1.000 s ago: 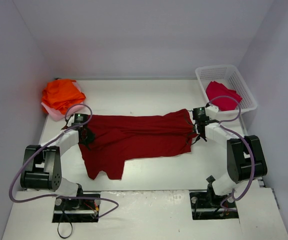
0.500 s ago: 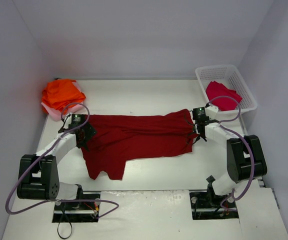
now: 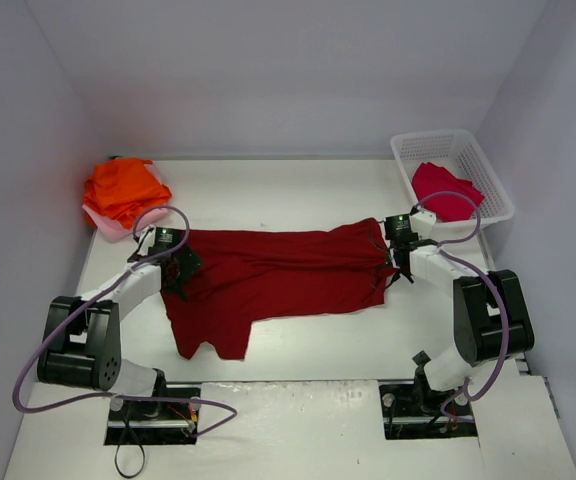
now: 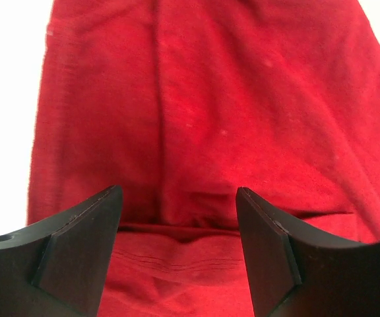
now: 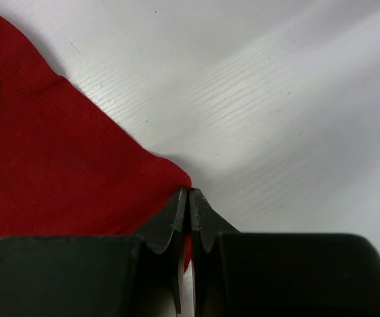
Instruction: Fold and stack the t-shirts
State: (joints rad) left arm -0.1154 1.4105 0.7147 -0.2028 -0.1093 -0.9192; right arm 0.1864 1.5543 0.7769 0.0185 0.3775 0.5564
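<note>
A large dark red t-shirt point(image 3: 278, 275) lies spread across the middle of the table, one sleeve hanging toward the near edge. My left gripper point(image 3: 181, 268) stands open just above its left end; in the left wrist view red cloth point(image 4: 203, 99) fills the gap between the open fingers of that gripper point(image 4: 179, 198), with a stitched hem below. My right gripper point(image 3: 390, 255) is shut on the shirt's right edge; a corner of cloth point(image 5: 51, 172) is pinched at its tips point(image 5: 189, 193). Folded orange t-shirts point(image 3: 123, 188) rest on a pale pink one point(image 3: 108, 222) at the back left.
A white lattice basket point(image 3: 488, 170) stands at the back right with a crimson t-shirt point(image 3: 443, 190) inside. White walls enclose the table on three sides. Both arm bases sit at the near edge.
My left gripper has opened and let go of the shirt's left end, then shifted slightly over the cloth. The right arm has not moved.
</note>
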